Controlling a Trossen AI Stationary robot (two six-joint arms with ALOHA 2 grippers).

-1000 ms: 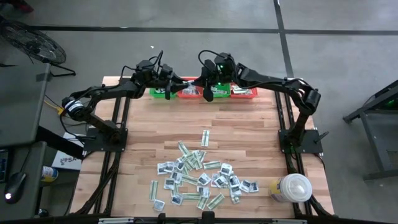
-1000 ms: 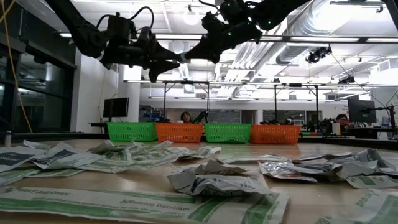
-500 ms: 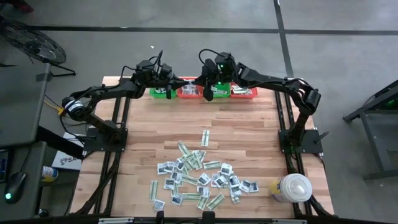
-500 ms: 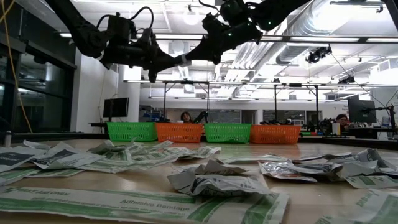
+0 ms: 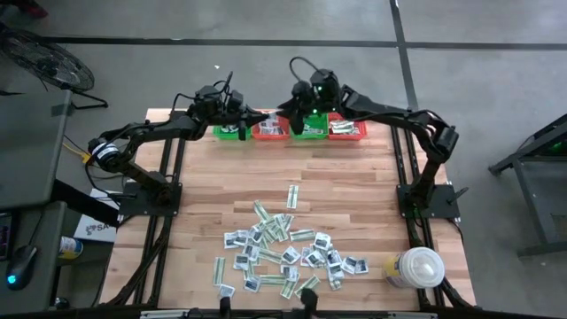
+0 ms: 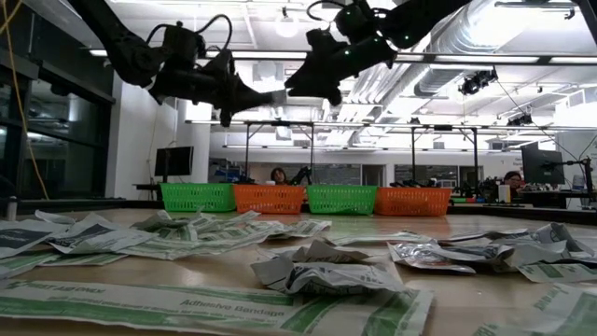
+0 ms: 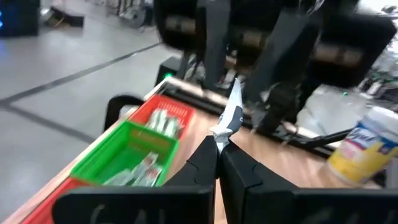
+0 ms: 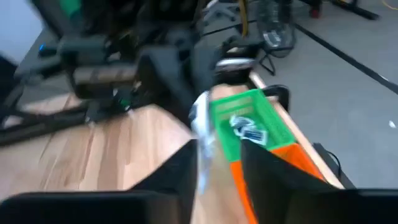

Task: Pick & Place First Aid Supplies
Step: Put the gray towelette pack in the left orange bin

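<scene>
Since a second ago my left gripper (image 7: pixel 217 144) has clamped shut on a white packet (image 7: pixel 231 115), and my right gripper (image 8: pixel 217 155) has loosened and is drawing back to the right, its fingers parted around the packet's other end. I am holding both high over the far edge of the table (image 5: pixel 345 177), above the row of baskets. The low view (image 6: pixel 270 96) is showing the packet bridging my two grippers in mid-air; from above a small white bit of it shows between the gripper tips. My left wrist view is showing packets lying in the green basket (image 7: pixel 127 155) and the red basket (image 7: pixel 165 115). The loose first aid supplies (image 5: pixel 283 252) are lying scattered at the near side, with a white lidded container (image 5: pixel 416 268) at the near right.
</scene>
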